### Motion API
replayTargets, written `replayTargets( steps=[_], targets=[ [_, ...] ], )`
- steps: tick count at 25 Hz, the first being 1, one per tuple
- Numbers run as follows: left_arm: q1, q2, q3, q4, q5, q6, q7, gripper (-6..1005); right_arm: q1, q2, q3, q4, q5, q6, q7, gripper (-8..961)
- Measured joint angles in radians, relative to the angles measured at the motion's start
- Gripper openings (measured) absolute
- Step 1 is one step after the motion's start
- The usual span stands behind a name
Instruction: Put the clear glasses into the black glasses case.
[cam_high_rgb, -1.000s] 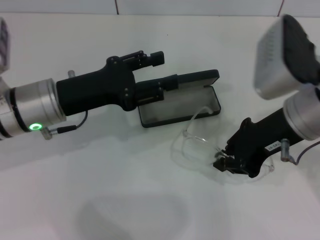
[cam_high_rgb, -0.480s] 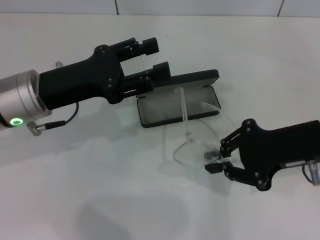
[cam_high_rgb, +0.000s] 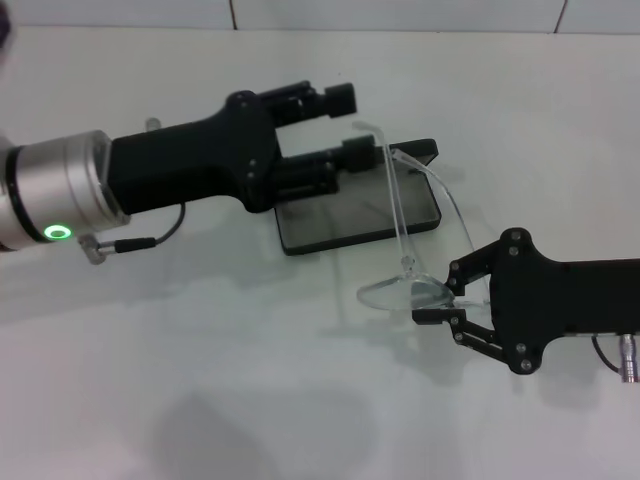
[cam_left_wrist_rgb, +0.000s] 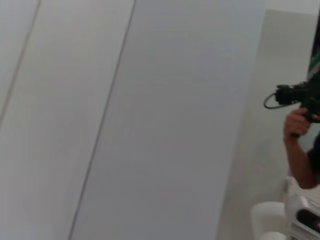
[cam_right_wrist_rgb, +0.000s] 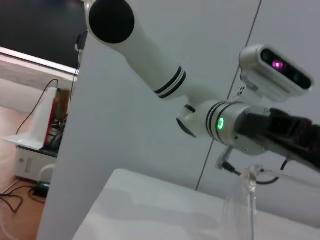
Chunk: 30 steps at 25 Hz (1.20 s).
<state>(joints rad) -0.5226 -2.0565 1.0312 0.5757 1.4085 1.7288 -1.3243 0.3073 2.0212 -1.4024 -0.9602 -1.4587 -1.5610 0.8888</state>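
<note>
Now pinching glasses (cam_high_rgb: 415, 240) at lens with right gripper (cam_high_rgb: 437, 300), arms tilted up over open case (cam_high_rgb: 360, 215); left gripper (cam_high_rgb: 345, 128) spread at case's rear edge.

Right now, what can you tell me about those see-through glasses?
The clear glasses look like fully transparent, frameless plastic. The right gripper is shut on the lens end well above the white table, beside the open black glasses case. The two thin temple arms rise steeply, leaning over the case.
</note>
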Motion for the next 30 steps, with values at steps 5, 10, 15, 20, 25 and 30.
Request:
replayTargets(
  steps=[5,10,15,20,25,30],
  targets=[
    [-0.029,0.004,0.055,-0.001,0.023,-0.002,-0.02,694,0.004,0.001,0.002,0.027,0.021,-0.002,-0.064,120],
    [-0.057,-0.005,0.056,0.0,0.094,-0.005,-0.04,693,0.005,0.001,0.002,0.027,0.023,-0.002,-0.067,121],
    [-0.068,-0.01,0.056,0.005,0.128,-0.007,-0.064,693,0.005,0.0,0.001,0.028,0.019,-0.001,-0.069,121],
    [-0.059,-0.007,0.034,0.008,0.111,-0.007,-0.066,693,0.0,-0.001,0.001,0.029,0.014,0.001,-0.078,121],
    [-0.069,-0.011,0.036,0.008,0.113,-0.007,-0.067,693,-0.003,-0.001,-0.004,0.032,0.013,0.001,-0.092,121],
    [-0.094,-0.021,0.039,0.004,0.141,-0.011,-0.067,693,0.004,-0.001,-0.011,0.035,0.004,-0.003,-0.094,121]
  ],
)
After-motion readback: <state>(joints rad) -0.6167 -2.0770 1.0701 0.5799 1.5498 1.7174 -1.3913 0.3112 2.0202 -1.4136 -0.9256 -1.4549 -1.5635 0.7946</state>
